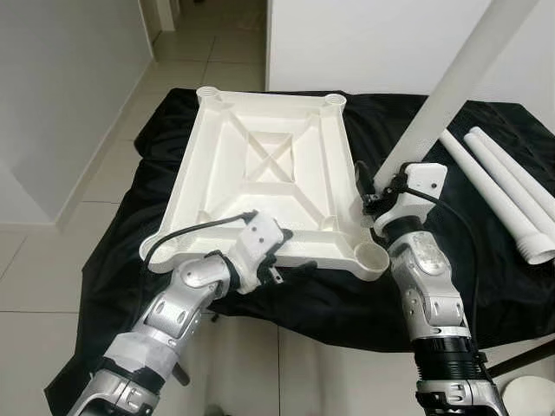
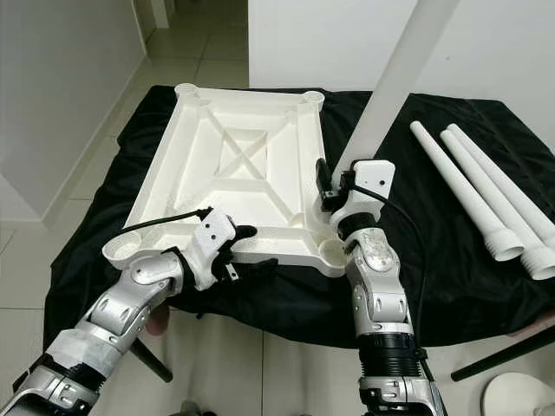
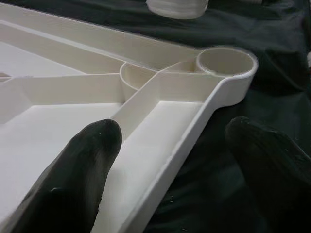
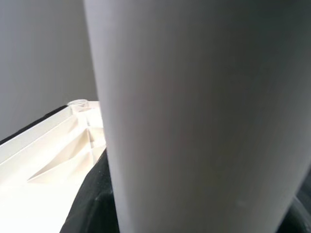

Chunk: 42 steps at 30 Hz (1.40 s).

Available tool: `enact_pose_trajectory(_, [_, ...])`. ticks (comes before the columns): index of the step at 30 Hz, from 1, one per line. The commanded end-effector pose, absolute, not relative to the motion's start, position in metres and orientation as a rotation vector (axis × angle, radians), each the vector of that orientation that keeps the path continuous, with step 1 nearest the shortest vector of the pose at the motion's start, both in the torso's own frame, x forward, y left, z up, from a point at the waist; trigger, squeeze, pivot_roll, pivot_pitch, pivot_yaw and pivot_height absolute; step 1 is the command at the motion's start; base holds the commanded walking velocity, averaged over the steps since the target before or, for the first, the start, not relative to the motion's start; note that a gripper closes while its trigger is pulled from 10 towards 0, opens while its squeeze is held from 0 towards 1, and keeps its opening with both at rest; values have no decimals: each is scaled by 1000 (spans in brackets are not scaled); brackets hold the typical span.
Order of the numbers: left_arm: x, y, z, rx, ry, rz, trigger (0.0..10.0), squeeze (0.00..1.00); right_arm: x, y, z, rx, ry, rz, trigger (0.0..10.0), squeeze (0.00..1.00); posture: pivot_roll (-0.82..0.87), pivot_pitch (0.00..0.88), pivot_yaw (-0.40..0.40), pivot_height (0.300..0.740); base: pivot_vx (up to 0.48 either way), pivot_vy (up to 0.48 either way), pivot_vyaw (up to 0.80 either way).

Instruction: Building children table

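The white table top lies upside down on a black cloth, with a round leg socket at each corner. My left gripper is at its near edge and open. One finger rests inside the rim and the other is outside over the cloth, so the rim passes between them. My right gripper is shut on the lower end of a white table leg. The leg rises tilted up and to the right, beside the table top's right edge. The near right socket is just below that gripper and holds nothing.
Spare white legs lie side by side on the cloth at the right. A white round object and a dark rod are on the tiled floor at the lower right. Walls stand left and behind.
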<state>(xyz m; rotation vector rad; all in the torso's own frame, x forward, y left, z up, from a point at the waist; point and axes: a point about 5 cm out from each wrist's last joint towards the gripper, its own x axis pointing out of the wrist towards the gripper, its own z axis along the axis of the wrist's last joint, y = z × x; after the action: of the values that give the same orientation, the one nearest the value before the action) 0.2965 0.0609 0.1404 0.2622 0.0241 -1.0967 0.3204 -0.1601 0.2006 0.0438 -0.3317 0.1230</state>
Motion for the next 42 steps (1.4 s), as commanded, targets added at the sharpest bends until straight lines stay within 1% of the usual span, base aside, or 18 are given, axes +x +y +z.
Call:
enact_pose_trajectory(1, [296,57,131,313,63,-1102,10000,0,318,-159,199,42,-341,109,10000,0,1,45,36,740,0,0,0])
enact_pose_trajectory(3, [301,54,126,311,109,-1067,10000,0,317,-161,198,42,-345,88,10000,0,-5,41,42,740,0,0,0])
enact_pose_trajectory(6, [304,52,126,311,118,-1039,10000,0,316,-163,198,45,-346,75,10000,0,-10,37,49,740,0,0,0])
enact_pose_trajectory(10, [320,47,126,302,168,-967,10000,0,312,-164,193,63,-340,32,10000,0,-31,30,64,740,0,0,0])
enact_pose_trajectory(17, [327,46,136,264,136,-938,10000,0,309,-165,189,69,-326,16,10000,0,-43,26,75,740,0,0,0])
enact_pose_trajectory(25, [325,41,137,275,136,-973,10000,0,309,-168,186,63,-295,-5,10000,0,-42,27,70,740,0,0,0])
enact_pose_trajectory(33, [316,29,134,251,137,-1030,10000,0,312,-169,178,24,-203,3,10000,0,-41,32,68,740,0,0,0])
enact_pose_trajectory(37, [314,28,135,253,139,-1048,10000,0,312,-168,173,5,-162,14,10000,0,-38,35,67,740,0,0,0])
enact_pose_trajectory(42, [310,27,130,289,160,-1080,10000,0,311,-167,171,-19,-149,35,10000,0,-40,46,72,740,0,0,0])
